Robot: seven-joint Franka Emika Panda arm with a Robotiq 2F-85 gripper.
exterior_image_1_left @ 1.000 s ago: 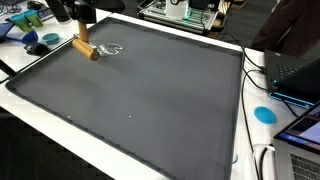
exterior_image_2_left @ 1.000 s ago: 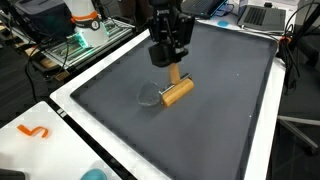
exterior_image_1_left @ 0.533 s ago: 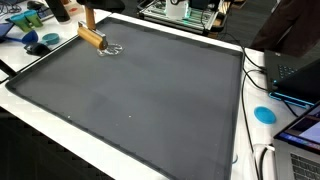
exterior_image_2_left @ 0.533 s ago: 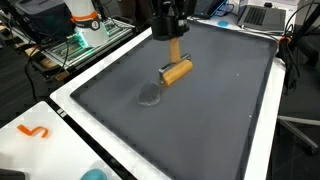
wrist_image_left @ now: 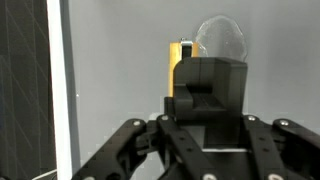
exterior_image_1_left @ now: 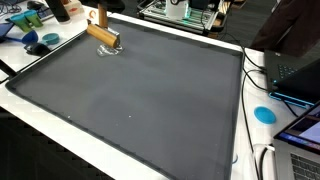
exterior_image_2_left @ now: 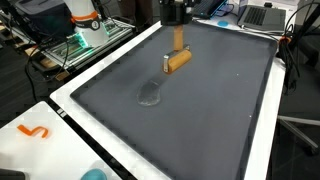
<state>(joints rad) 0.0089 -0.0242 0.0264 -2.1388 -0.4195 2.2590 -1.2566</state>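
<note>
Gripper: up at the top edge of an exterior view, the gripper [exterior_image_2_left: 177, 20] was clamped tight on the upright stem of the wooden tool [exterior_image_2_left: 177, 59]; its body was cut off by the frame.
Wooden tool: it hung from the jaws over a far corner of the mat [exterior_image_2_left: 215, 120], its round crosspiece lowest and tilted (it looked clear of the surface, though the gap was hard to judge).
From the opposite side: the tool [exterior_image_1_left: 102, 34] showed near the same corner, with the gripper itself at the top of the frame.
Smear: a pale smear [exterior_image_2_left: 150, 95] lay on the mat close to that corner, apart from the tool in this view and just under it in an exterior view [exterior_image_1_left: 109, 50].
Wrist view: the gripper [wrist_image_left: 206, 95] filled the foreground, black. The tool's orange end [wrist_image_left: 177, 58] peeked above it, with the smear [wrist_image_left: 221, 38] just beside.
Mat edge: a white border [exterior_image_2_left: 95, 75] ran along it.
Off the mat: an orange squiggle [exterior_image_2_left: 33, 131] sat on a separate white table by a near corner, and a blue disc [exterior_image_1_left: 264, 114] lay beyond a side edge.
</note>
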